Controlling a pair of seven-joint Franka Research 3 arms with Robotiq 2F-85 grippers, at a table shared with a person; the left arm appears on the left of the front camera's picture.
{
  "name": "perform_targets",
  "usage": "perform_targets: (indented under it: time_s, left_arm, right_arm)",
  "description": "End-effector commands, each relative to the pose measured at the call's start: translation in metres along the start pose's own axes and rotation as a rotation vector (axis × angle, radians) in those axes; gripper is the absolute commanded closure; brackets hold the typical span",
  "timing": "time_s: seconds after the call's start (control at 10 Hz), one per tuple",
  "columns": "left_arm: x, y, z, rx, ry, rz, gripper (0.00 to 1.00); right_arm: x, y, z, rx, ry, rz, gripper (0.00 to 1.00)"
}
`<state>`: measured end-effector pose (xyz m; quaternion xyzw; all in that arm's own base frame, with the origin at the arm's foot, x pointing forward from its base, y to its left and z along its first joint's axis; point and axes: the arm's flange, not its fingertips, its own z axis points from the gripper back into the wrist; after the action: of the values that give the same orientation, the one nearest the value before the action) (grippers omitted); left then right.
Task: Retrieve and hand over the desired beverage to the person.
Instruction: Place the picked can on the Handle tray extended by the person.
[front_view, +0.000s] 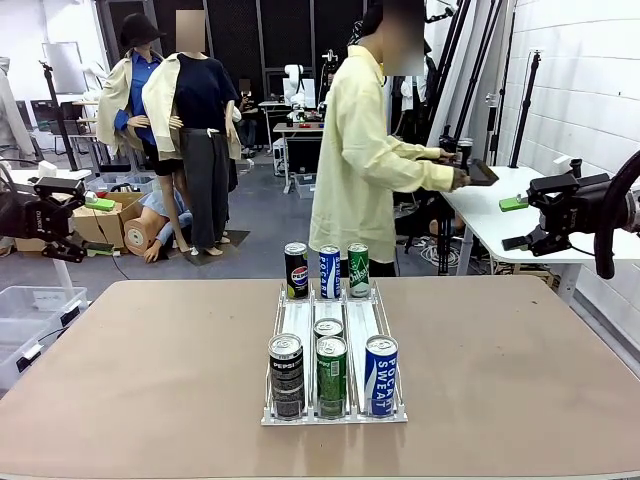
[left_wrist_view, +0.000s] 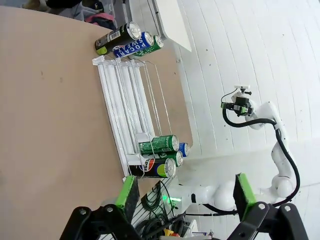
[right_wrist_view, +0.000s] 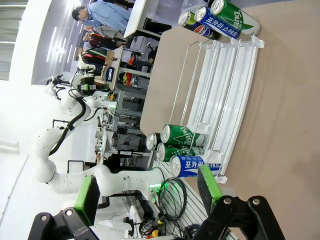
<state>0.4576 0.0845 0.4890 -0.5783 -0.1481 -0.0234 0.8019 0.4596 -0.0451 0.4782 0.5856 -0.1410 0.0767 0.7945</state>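
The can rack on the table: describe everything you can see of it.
The can rack is clear plastic with three lanes split by thin rails, lying flat at the middle of the brown table. Four cans stand at its near end: a black one, two green ones in the middle lane, a blue one. Three more stand at its far end.

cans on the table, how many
7: Pepsi, green, Pocari Sweat at the rack's near end, one behind the green; Pepsi, blue, green beyond its far end.

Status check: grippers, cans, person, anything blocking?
Left gripper open, right gripper open, both empty. Cans in rack, untouched. Person turned away at side table. Nothing blocking.
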Motion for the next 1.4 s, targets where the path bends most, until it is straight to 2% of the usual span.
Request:
perform_targets:
  time_s: [0.0, 1.3]
  left_arm:
    - [-0.0006, -0.0005, 0.001, -0.008, -0.011, 0.005, 0.0]
    - [-0.0006, -0.0005, 0.001, -0.008, -0.011, 0.005, 0.0]
  right_arm:
    - [-0.0009, 0.0007, -0.0012, 0.006, 0.001, 0.001, 0.0]
    - [-0.0009, 0.0007, -0.0012, 0.006, 0.001, 0.001, 0.0]
